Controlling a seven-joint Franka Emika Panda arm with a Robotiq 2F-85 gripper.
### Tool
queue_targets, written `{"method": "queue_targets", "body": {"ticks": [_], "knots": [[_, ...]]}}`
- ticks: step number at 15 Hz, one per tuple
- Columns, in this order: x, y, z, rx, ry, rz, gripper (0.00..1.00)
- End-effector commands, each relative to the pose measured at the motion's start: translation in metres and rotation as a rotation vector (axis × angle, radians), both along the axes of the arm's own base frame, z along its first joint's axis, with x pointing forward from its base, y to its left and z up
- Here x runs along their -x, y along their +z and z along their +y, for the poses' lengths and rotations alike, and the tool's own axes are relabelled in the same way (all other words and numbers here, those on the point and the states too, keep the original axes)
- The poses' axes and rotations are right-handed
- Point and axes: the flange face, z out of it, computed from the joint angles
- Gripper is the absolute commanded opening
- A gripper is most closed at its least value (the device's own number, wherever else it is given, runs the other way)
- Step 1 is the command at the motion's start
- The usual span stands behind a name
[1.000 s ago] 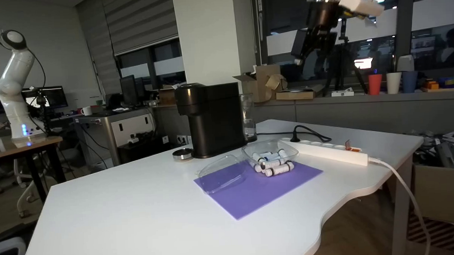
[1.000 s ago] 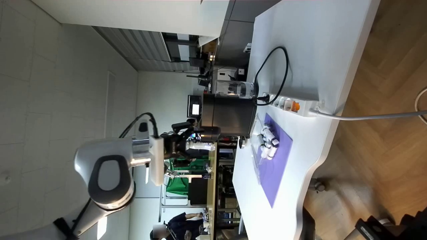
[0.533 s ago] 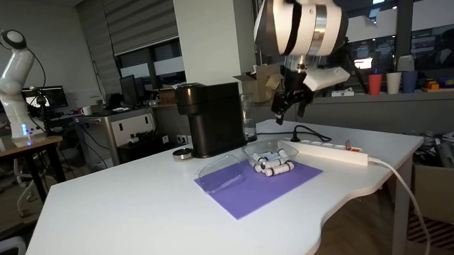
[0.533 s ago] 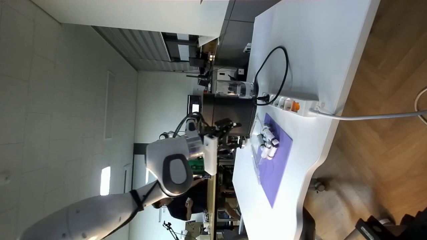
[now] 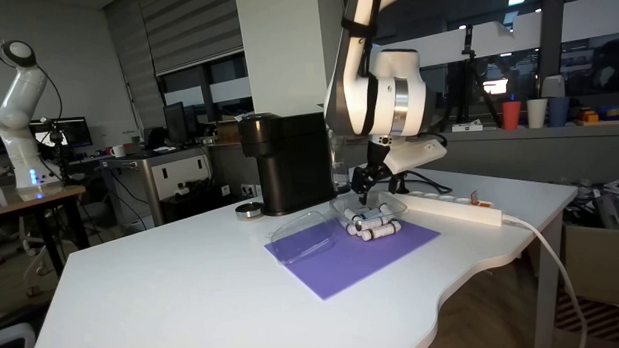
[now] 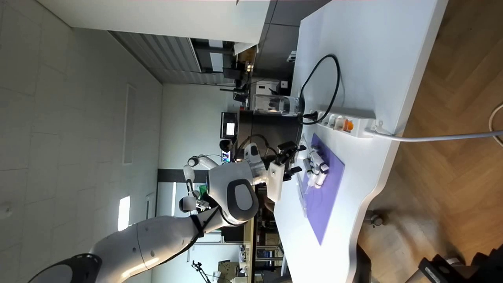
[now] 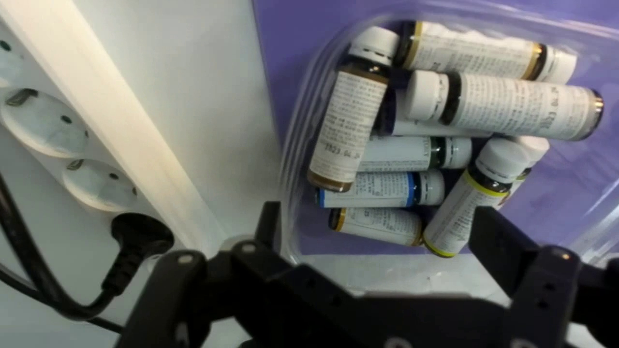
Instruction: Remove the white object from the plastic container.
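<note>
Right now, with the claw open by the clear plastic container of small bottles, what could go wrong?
Wrong pick: several labelled bottles share white caps and pale labels, so the wrong one could be lifted.
Crowding: the bottles overlap; the claw might bump neighbours on closing, since the yellow-banded bottle lies close to one finger in the wrist view.
Rim contact: the opposite finger appears near the clear plastic container, so descending could press or drag it; depth is unclear.

Wrist view: gripper (image 7: 379, 227) near-black and soft, glare streaks on the plastic container (image 7: 292, 145) ahead of it; in an exterior view, window (image 5: 506, 66) dark behind gripper, tabletop (image 5: 189, 281) bright below; in an exterior view, ceiling lamp (image 6: 123, 213) blown out above it.
</note>
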Motion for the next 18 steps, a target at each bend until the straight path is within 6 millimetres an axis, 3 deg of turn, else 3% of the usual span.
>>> {"method": "queue_targets", "body": {"ticks": [1,4,5,7,16,18], "knots": [[-0.018,-0.007,0.014,-0.021,-0.026,-0.04,1.0],[-0.02,-0.015,0.027,-0.022,-0.014,-0.047,1.0],[-0.02,-0.018,0.029,-0.022,-0.015,-0.049,0.75],[-0.02,-0.022,0.033,-0.021,-0.021,-0.05,0.67],[-0.026,-0.021,0.048,-0.027,-0.055,-0.034,0.03],[-0.026,-0.019,0.046,-0.034,-0.08,-0.024,0.0]]}}
